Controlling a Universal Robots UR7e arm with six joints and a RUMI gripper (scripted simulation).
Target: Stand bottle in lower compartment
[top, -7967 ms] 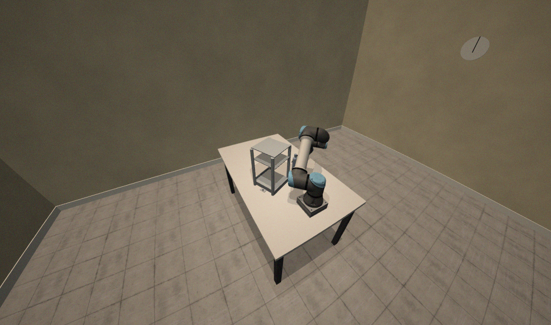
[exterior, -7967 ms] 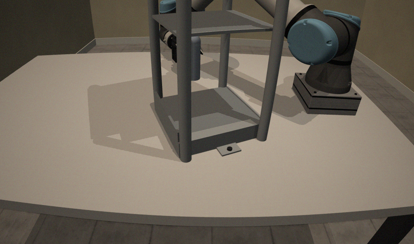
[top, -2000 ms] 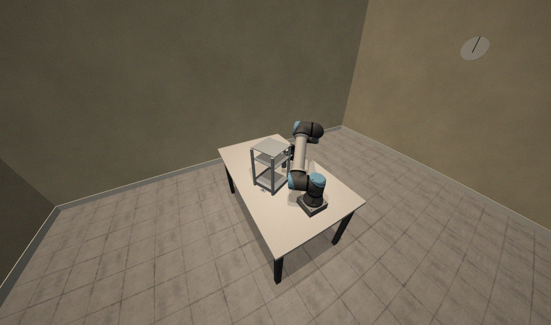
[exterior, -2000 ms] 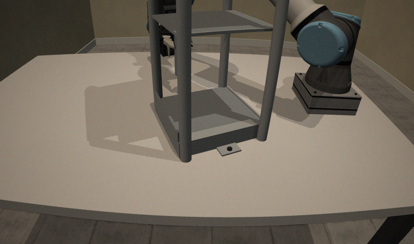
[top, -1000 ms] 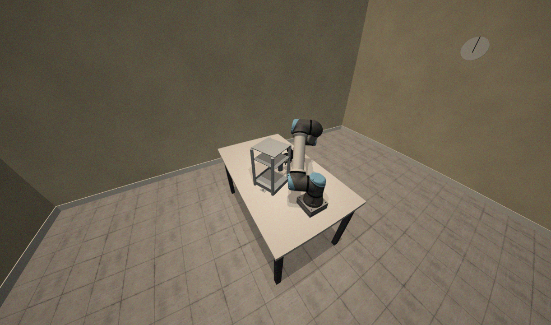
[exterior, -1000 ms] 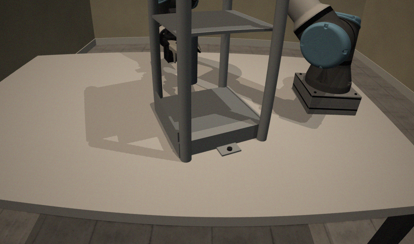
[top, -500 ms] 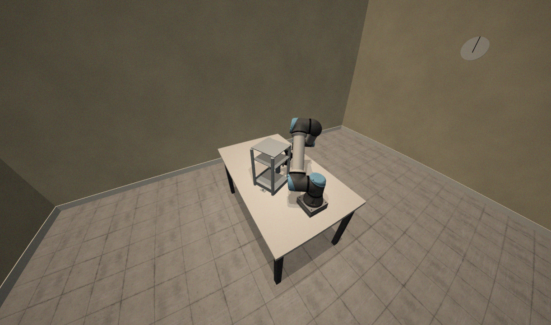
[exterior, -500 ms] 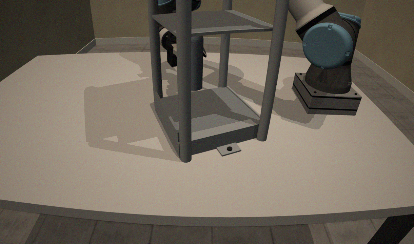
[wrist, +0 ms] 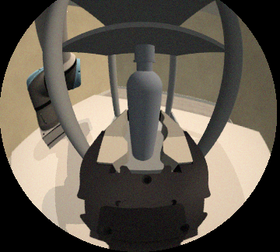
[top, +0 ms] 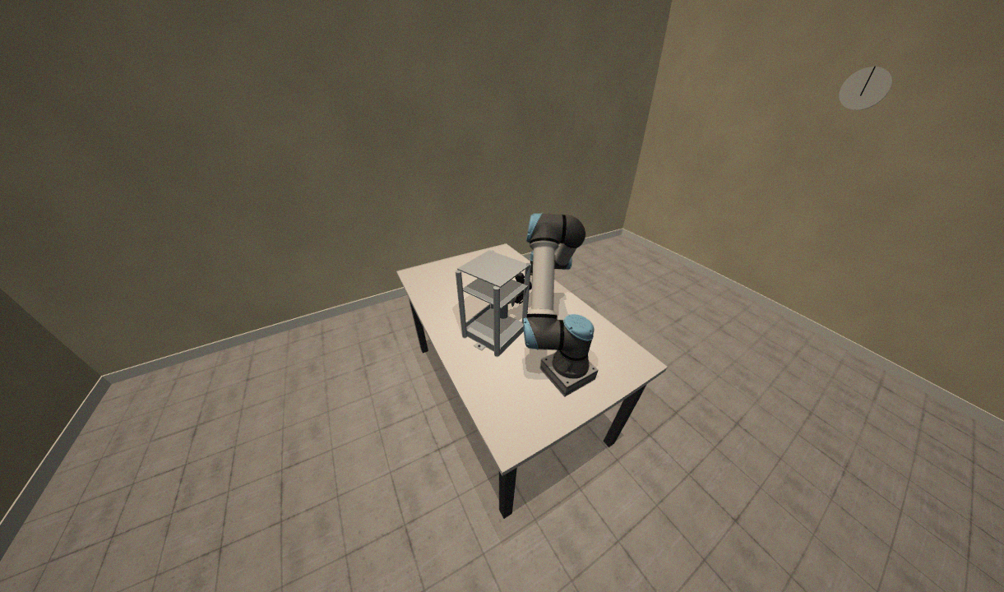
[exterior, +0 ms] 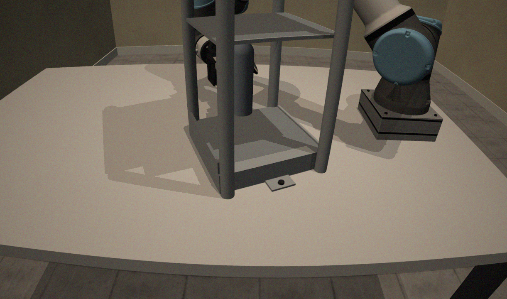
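My gripper (wrist: 143,110) is shut on the grey bottle (wrist: 144,112), which stands upright with its cap up. In the exterior view the bottle (exterior: 243,79) hangs at the far side of the grey shelving unit (exterior: 255,109), its base just above the far edge of the lower compartment's floor (exterior: 258,135). The bottle's top sits right under the middle shelf (exterior: 260,28). A front post of the unit hides part of the bottle and the gripper (exterior: 213,68). In the top view the unit (top: 490,302) stands on the table beside the arm.
The arm's base (exterior: 400,111) is bolted to the table right of the unit. A small grey plate with a black dot (exterior: 280,182) lies on the table at the unit's near edge. Four posts frame the compartment. The table (top: 527,353) stands on a tiled floor.
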